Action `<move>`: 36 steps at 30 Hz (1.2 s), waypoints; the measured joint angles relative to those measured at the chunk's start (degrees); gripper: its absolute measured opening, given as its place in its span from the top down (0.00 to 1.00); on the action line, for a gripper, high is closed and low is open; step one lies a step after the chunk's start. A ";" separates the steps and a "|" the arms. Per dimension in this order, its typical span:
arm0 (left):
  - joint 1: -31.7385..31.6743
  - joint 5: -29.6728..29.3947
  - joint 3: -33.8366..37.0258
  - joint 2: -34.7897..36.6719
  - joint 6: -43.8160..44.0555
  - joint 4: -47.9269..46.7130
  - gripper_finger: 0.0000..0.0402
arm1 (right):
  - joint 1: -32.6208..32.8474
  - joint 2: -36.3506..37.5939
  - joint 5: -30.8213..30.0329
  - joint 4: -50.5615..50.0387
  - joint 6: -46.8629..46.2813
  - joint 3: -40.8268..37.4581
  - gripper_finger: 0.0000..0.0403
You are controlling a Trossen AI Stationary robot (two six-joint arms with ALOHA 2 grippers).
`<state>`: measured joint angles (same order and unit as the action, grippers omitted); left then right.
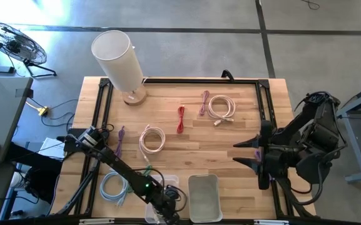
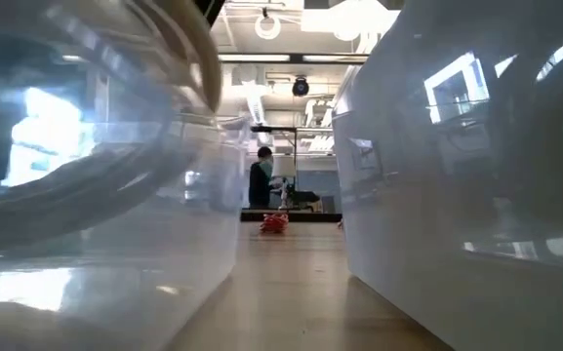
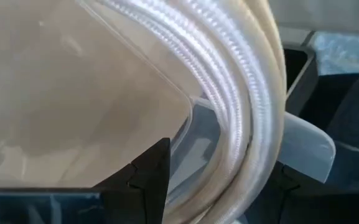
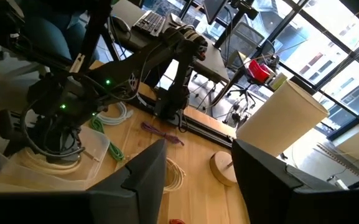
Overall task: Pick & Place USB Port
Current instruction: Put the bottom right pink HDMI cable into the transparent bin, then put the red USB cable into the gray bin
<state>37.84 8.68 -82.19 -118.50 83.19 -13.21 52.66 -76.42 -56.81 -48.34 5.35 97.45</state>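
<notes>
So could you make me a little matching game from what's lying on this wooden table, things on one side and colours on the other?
Things:
1. short cable at the table's middle
2. coiled cable beside the left arm
3. tall cylinder lamp shade
4. small cable left of the far coil

Colours:
A. purple
B. white
C. red
D. pale blue

Pairs: 1-C, 2-D, 3-B, 4-A

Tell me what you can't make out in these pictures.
- Left gripper: in the high view, its own arm hides the fingers.
- Cream cable: in the left wrist view, its ends are cut off by the edges.
- Red cable: in the low view, too small; the two bins block the rest.
</notes>
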 joint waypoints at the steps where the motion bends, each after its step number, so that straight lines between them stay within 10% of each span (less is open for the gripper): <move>1: -0.02 0.70 0.00 0.00 0.52 -0.56 0.60 | 0.00 0.00 -0.01 -0.16 -0.01 0.00 0.57; 36: -0.13 -0.22 -5.15 5.51 -2.25 -14.62 0.60 | 0.00 0.00 2.57 -3.38 0.04 0.00 0.61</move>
<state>37.71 8.47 -87.34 -112.99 80.94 -27.83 52.66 -76.42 -54.24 -51.72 5.39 97.45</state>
